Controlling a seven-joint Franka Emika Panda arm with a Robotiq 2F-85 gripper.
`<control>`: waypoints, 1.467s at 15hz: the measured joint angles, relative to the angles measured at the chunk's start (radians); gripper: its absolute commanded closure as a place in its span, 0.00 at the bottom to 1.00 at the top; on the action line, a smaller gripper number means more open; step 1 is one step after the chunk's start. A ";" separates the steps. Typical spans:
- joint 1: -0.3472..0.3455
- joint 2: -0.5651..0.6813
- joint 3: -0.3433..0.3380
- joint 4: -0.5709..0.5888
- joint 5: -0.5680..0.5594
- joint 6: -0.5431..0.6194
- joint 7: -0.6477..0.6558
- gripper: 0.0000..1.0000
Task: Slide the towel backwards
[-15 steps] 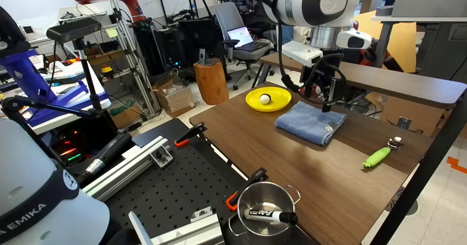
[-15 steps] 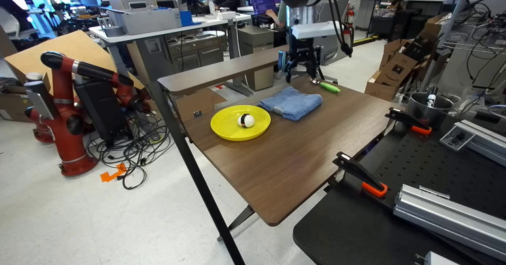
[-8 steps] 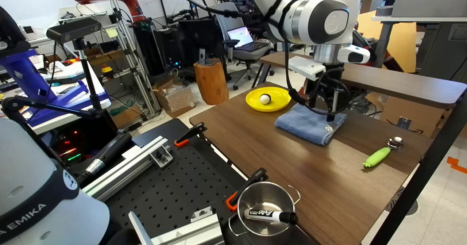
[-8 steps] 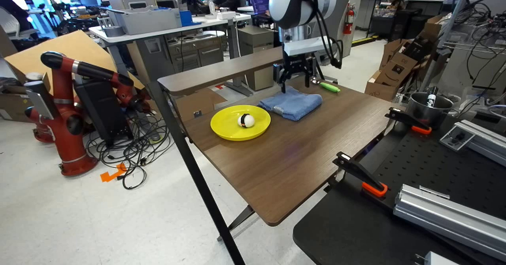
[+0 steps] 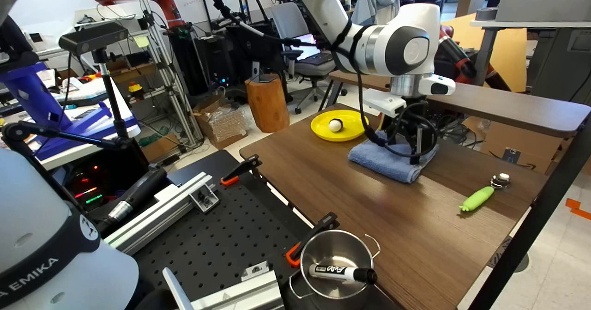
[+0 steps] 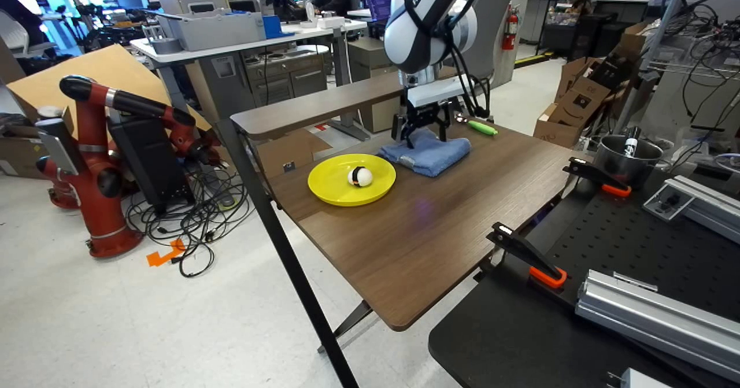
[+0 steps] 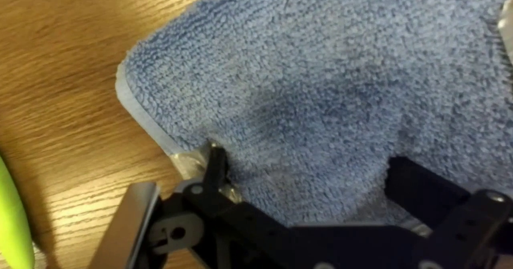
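Folded blue-grey towel (image 6: pixel 436 158) laid under spread jaws, nr the edge of the tabletop (image 5: pixel 300 162) opp. the perforated black board (image 5: pixel 221 229).
Towel is seen approx. midway along that edge, flat & roughly rect.; looped, fuzzy nap, w/ a smooth pale band & a shiny clear patch at one rim. Gripper (image 7: pixel 306 156) is held over it, pointed down; jaws are spread wide, nap visible btwn the tips, one tip right by the clear patch; whether cloth is pressed by them can't be told. Tabletop is faced w/ brown wood grain. Smooth yellow round dish (image 6: pixel 329 185) is set at one corner of the same edge, just beside the towel, w/ a black-banded white ball (image 6: pixel 363 176) in it. Nr the edge's other corner, a bulgy green-handled tool (image 5: pixel 482 195) w/ metal head is laid.
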State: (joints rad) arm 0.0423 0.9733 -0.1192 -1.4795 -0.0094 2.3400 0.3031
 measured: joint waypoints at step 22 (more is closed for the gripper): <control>0.153 -0.176 -0.106 -0.516 -0.184 0.422 -0.017 0.00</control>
State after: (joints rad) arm 0.1953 0.7968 -0.2253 -1.9957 -0.1936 2.7617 0.2864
